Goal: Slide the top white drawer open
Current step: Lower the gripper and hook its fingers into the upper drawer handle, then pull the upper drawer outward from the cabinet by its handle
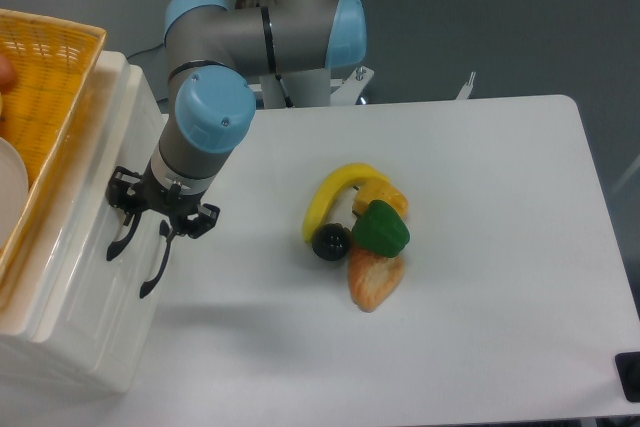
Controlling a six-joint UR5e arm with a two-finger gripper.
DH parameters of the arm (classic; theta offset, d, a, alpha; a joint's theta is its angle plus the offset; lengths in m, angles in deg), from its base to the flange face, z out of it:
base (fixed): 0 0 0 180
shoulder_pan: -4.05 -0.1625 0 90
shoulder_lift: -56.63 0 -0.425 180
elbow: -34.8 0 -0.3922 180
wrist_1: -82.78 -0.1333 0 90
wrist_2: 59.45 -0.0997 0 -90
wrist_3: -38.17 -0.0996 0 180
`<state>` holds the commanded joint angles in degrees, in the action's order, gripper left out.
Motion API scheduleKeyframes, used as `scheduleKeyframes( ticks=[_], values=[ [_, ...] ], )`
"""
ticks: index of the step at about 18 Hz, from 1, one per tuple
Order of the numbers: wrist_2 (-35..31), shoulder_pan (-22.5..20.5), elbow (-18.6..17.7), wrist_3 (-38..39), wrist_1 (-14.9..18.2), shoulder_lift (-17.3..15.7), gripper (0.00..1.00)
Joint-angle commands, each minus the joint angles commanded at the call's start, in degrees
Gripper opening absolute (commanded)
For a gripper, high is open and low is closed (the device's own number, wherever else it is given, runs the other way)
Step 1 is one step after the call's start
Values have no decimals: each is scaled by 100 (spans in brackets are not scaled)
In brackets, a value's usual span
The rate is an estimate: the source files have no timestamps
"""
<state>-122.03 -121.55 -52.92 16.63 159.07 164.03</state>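
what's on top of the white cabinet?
A yellow woven basket sits on the cabinet, running out of frame at left. Inside it a white rounded object shows partly; the rest of its contents are cut off.

surface: white table (480, 347) | backdrop: dark grey floor (520, 17) | light: even, soft shadows

The claw (160, 215) sits against the cabinet's (75, 307) front, with the basket (45, 97) on top.
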Motion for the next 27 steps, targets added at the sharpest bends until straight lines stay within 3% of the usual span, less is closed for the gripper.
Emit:
scheduleKeyframes(
  ticks=[4, 17, 27],
  values=[
    [0, 0, 0, 0, 0, 0, 44],
    [9, 0, 0, -9, 0, 0, 28],
    [0, -53, 61, -18, -9, 17, 23]
  ],
)
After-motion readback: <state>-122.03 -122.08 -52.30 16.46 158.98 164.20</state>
